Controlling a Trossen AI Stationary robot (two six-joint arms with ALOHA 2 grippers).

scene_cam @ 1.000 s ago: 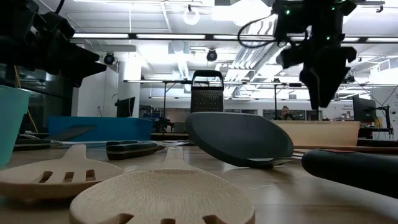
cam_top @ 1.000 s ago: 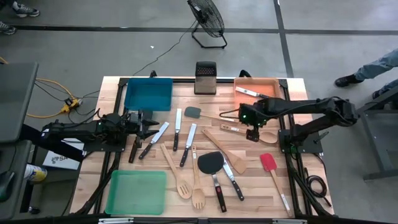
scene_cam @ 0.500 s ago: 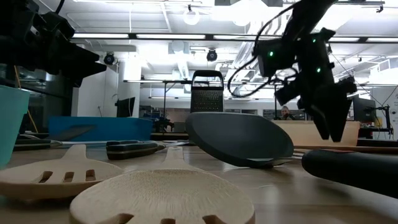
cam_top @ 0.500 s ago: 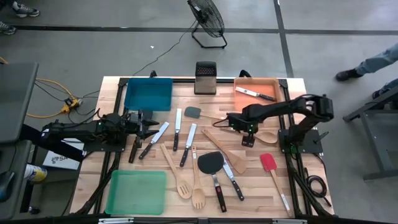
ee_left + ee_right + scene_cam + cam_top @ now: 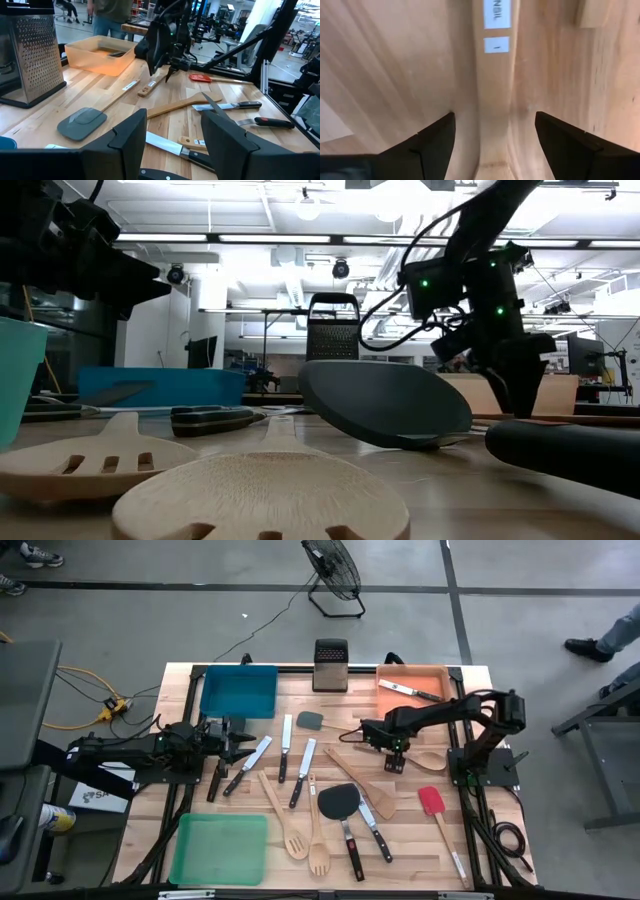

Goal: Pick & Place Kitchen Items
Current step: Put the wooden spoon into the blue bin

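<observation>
1. Straddling the handle of the wooden spoon point(image 5: 432, 761), the right gripper point(image 5: 394, 760) hangs low over the desk point(image 5: 480, 840), just in front of the orange tray point(image 5: 385, 690). This is the relation the coming move depends on: the spoon lies directly under the gripper, not off to a side.
2. In the right wrist view, the pale handle point(image 5: 492, 90) runs straight up the gap between the two dark fingers point(image 5: 437, 137), one on each side. The long axis therefore crosses the closing line squarely. Across the desk, that axis runs roughly left to right, with the bowl pointing towards the right arm's base.
3. The right gripper's fingers are apart, with bare wood showing between each one and the handle. Nothing is clamped yet.
4. The right arm is plainly the nearer one. The left gripper point(image 5: 240, 738) waits on the far left side of the desk beside the knives, its fingers point(image 5: 132, 135) spread and empty.
5. The spoon is light, unfinished wood with a slim, flattish handle carrying two small white labels point(image 5: 496, 44). It lies flat on the desk.
6. In my judgement, the next move needs only a short drop and a squeeze. Because the handle sits flush on the planks, the fingertips will have to come almost to the surface to get a grip.
</observation>
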